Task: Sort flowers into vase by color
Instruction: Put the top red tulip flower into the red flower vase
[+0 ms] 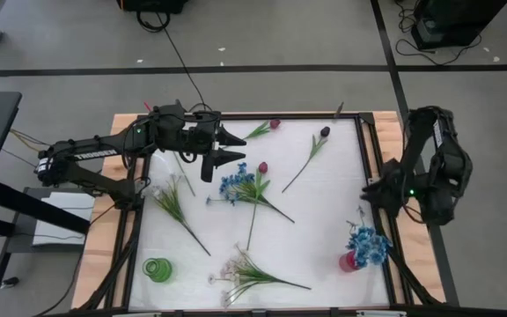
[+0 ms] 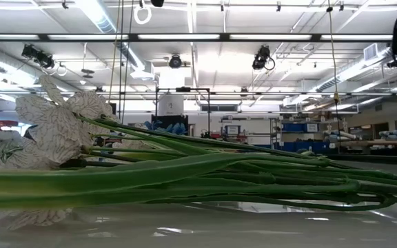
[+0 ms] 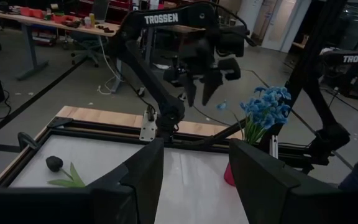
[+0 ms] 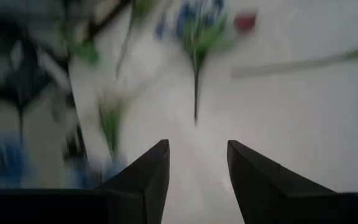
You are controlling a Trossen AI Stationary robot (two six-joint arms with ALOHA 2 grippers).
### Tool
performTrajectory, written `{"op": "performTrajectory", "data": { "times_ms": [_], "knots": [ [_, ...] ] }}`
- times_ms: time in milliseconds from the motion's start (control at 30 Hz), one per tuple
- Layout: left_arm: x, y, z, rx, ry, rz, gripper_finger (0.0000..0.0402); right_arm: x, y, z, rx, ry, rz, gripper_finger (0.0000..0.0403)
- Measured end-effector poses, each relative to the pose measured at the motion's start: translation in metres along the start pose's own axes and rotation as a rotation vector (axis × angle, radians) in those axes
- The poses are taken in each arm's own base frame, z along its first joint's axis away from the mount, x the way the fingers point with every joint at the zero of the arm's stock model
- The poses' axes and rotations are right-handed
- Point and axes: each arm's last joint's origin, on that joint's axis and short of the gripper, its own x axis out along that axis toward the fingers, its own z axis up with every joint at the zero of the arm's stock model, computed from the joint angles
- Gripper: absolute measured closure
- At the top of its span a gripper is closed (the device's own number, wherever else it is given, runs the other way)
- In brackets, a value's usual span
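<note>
Flowers lie flat on the white table point(image 1: 324, 220): a white spray point(image 1: 172, 195) at the left, a blue cluster with a dark red tulip point(image 1: 245, 183) in the middle, another white spray point(image 1: 240, 275) near the front, and a red tulip point(image 1: 273, 125) and a dark bud point(image 1: 324, 132) at the back. A blue bunch point(image 1: 370, 245) stands in a red vase point(image 1: 349, 261) at the front right. My left gripper point(image 1: 229, 150) hovers open and empty over the far left of the table. My right gripper point(image 1: 370, 188) hangs open and empty by the right edge, above the blue bunch point(image 3: 266, 106).
A green vase point(image 1: 157, 269) stands at the front left with nothing in it. The table has a dark frame and wooden borders point(image 1: 104, 229). In the low view, white blossoms point(image 2: 54, 124) and green stems point(image 2: 185, 172) fill the foreground. Bare table surface lies right of the middle.
</note>
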Motion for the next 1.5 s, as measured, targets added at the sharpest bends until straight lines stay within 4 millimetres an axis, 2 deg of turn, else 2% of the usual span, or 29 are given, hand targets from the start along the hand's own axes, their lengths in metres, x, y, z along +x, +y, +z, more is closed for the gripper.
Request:
{"op": "performTrajectory", "data": {
  "times_ms": [167, 267, 467, 633, 833, 967, 1267, 1367, 1500],
  "knots": [
    [0.000, 0.000, 0.000, 0.000, -0.002, -0.001, 0.0214, 0.001, 0.004, 0.018, 0.179, -0.229, -0.019, 0.0239],
    [0.000, 0.000, 0.000, 0.000, -0.001, 0.000, 0.0214, -0.001, 0.009, 0.029, 0.213, -0.339, -0.015, 0.0239],
    [0.000, 0.000, 0.000, 0.000, -0.001, 0.000, 0.0214, -0.002, 0.027, 0.051, 0.227, -0.501, -0.047, 0.0239],
    [0.000, 0.000, 0.000, 0.000, -0.001, 0.000, 0.0214, 0.009, 0.048, 0.068, 0.194, -0.554, -0.068, 0.0239],
    [0.000, 0.000, 0.000, 0.000, -0.001, 0.000, 0.0214, 0.039, 0.071, 0.099, 0.078, -0.584, -0.099, 0.0239],
    [0.000, 0.000, 0.000, 0.000, -0.001, 0.000, 0.0214, 0.065, 0.075, 0.123, 0.079, -0.596, -0.103, 0.0239],
    [0.000, -0.001, 0.007, 0.015, -0.069, -0.010, 0.0214, 0.140, 0.061, 0.160, 0.143, -0.440, -0.082, 0.0239],
    [0.000, -0.001, 0.009, -0.030, -0.093, -0.016, 0.0214, 0.155, 0.055, 0.168, 0.188, -0.451, -0.097, 0.0239],
    [-0.001, -0.002, 0.011, -0.111, -0.113, -0.025, 0.0214, 0.165, 0.047, 0.175, 0.246, -0.479, -0.135, 0.0239]
  ]
}}
